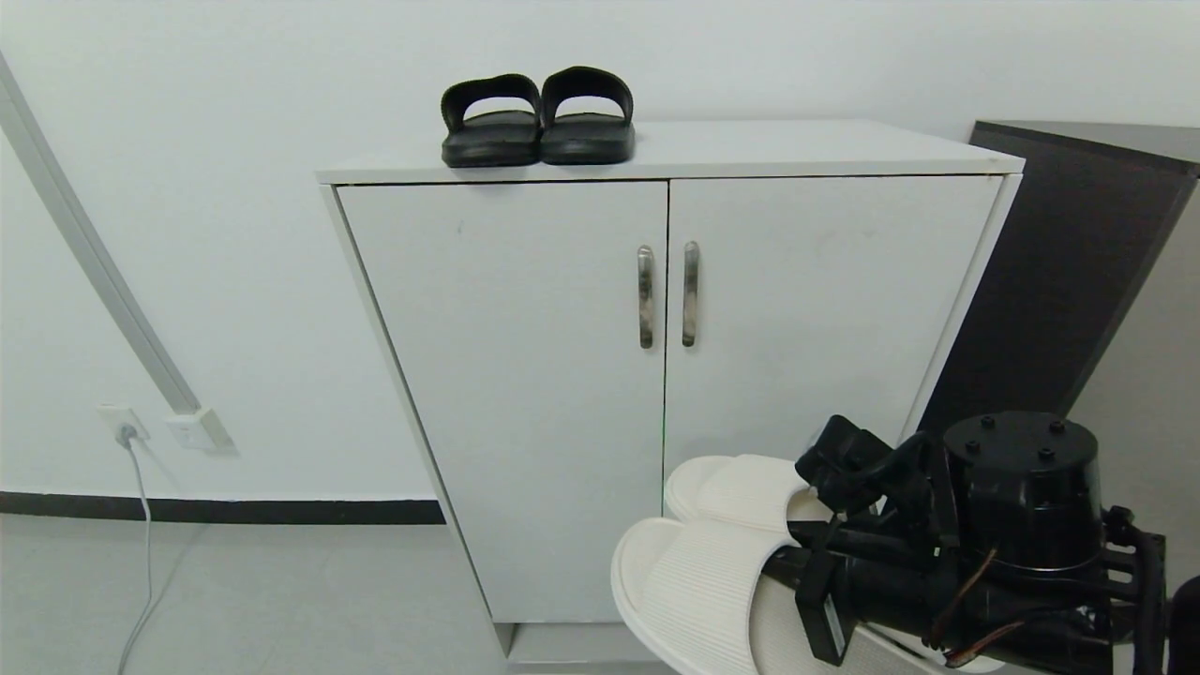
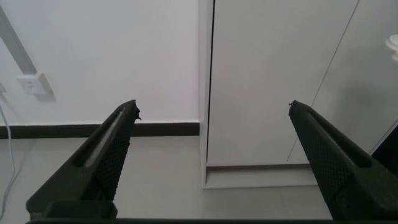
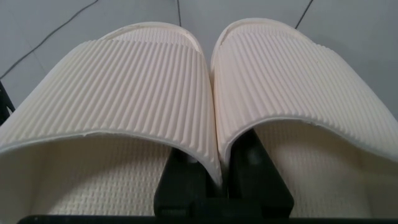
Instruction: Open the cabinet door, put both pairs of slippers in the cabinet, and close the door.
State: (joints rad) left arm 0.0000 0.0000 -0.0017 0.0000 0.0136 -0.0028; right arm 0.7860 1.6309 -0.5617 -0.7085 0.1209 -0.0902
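Nearest, low on the robot's right, the right gripper (image 3: pixel 225 186) pinches the white slippers (image 1: pixel 712 562) together where their inner edges meet. The pair is held side by side, toes toward the robot's left and just in front of the cabinet's right door. The left gripper (image 2: pixel 212 109) hangs empty with its fingers spread wide, low down and facing the cabinet's left front corner above the floor (image 2: pixel 161 168). Beyond, both doors are shut, and the two handles (image 1: pixel 645 296) stand upright side by side at the centre seam. Farthest, the black slippers (image 1: pixel 537 120) sit paired on the cabinet top, toward its left. Opening looks like the step in hand. The free left gripper should probably rise to a handle, close round it and pull outward, while the loaded right arm keeps clear of the door's swing.
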